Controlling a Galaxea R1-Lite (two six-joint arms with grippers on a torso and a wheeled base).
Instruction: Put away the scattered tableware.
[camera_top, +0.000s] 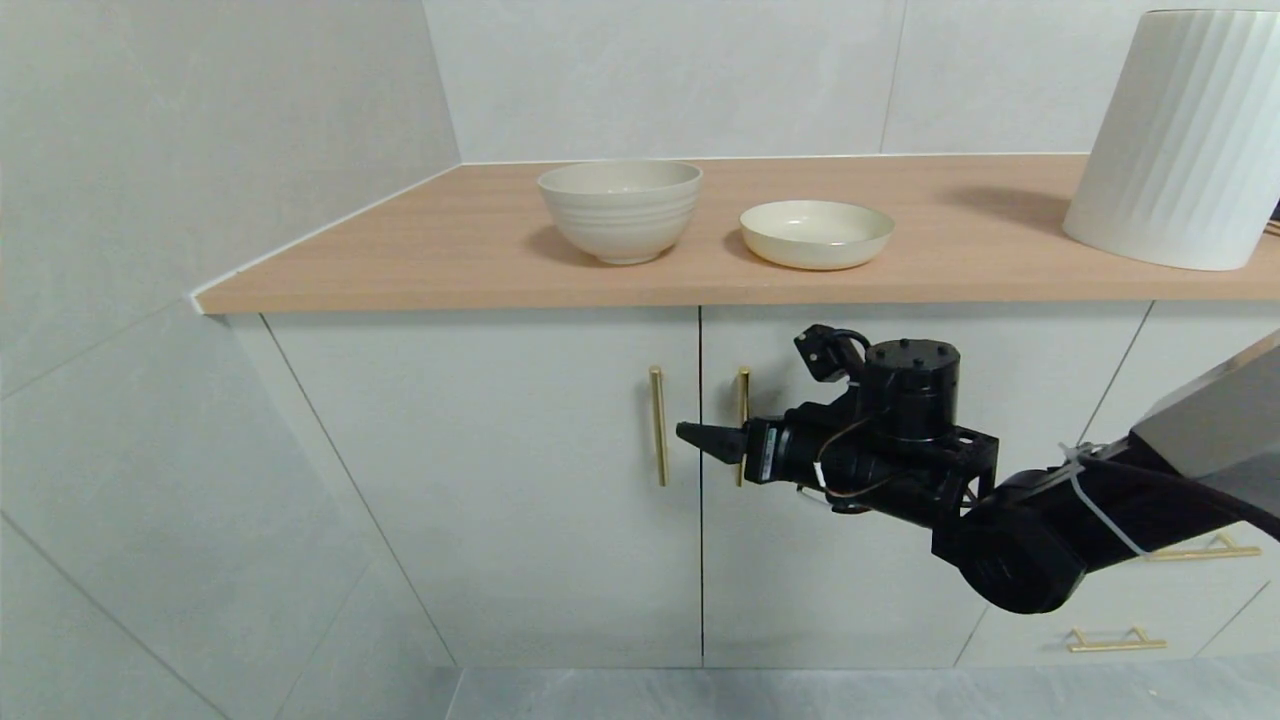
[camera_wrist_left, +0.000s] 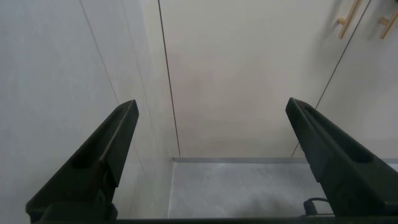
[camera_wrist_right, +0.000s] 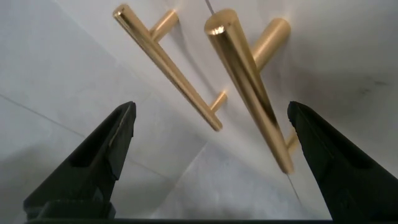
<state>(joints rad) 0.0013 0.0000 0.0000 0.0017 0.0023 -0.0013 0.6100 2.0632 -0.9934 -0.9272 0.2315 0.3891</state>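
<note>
On the wooden countertop (camera_top: 450, 250) stand a deep ribbed cream bowl (camera_top: 620, 210) and, to its right, a shallow cream dish (camera_top: 817, 233). Below them are two closed cabinet doors with upright gold handles, one on the left door (camera_top: 657, 425) and one on the right door (camera_top: 743, 400). My right gripper (camera_top: 697, 436) hovers in front of these handles, open; in the right wrist view the nearer handle (camera_wrist_right: 249, 93) lies between the spread fingers of that gripper (camera_wrist_right: 210, 109) and the other handle (camera_wrist_right: 168, 65) is farther back. My left gripper (camera_wrist_left: 211, 104) is open and holds nothing, low down facing the cabinet.
A tall white ribbed container (camera_top: 1180, 140) stands on the counter's right end. Drawers with horizontal gold pulls (camera_top: 1110, 640) are at the lower right. A tiled wall closes off the left side. Grey floor (camera_wrist_left: 236, 186) runs along the cabinet base.
</note>
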